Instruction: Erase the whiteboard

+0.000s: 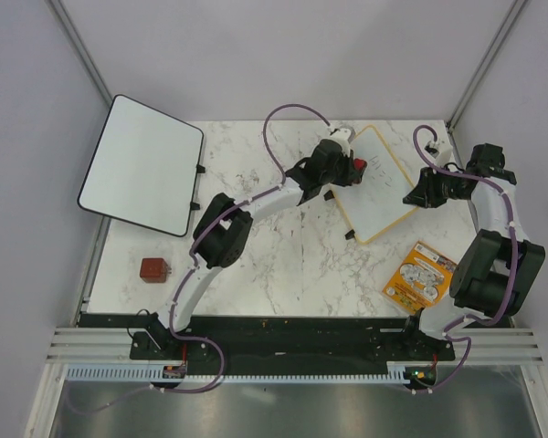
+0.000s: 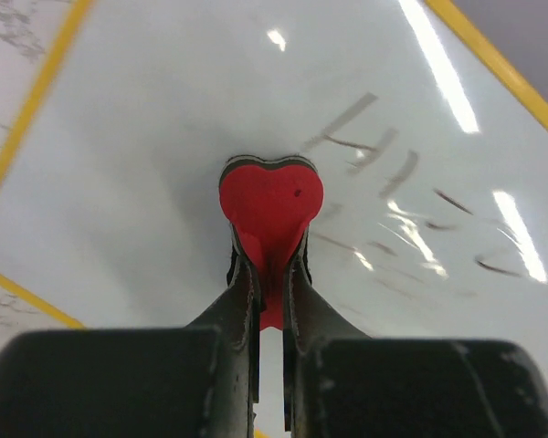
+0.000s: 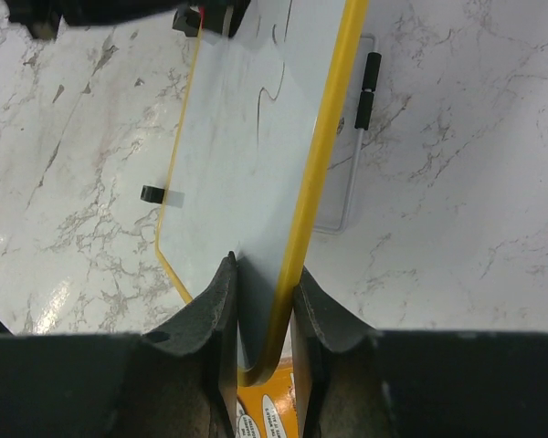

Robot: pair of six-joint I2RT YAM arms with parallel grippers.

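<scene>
Marble-patterned white surface (image 1: 283, 265) carries everything. Over its far-left corner sits a large black-framed board (image 1: 142, 164) with a blank face. The whiteboard (image 1: 384, 196), yellow-framed, lies at an angle on the far right of the surface, between the two claws. In the top view the left arm hides its far-left part. Faint dark handwriting (image 2: 384, 173) streaks across it, too smeared to read.

The right claw (image 3: 263, 283) is pinched narrow on the whiteboard's yellow frame at its right edge. That edge is lifted off the surface. The left claw (image 2: 269, 274) is clamped tight on a red heart-shaped eraser (image 2: 271, 196), held at the whiteboard's face; the heart itself hides any contact.

An orange printed packet (image 1: 420, 276) lies near the right arm, which partly covers it. A small red-brown box (image 1: 153, 269) sits near the surface's left edge. A black clip (image 3: 151, 193) juts from the frame's left side. Beside the whiteboard lies a slim rod with a black end (image 3: 365, 91), hard to identify.
</scene>
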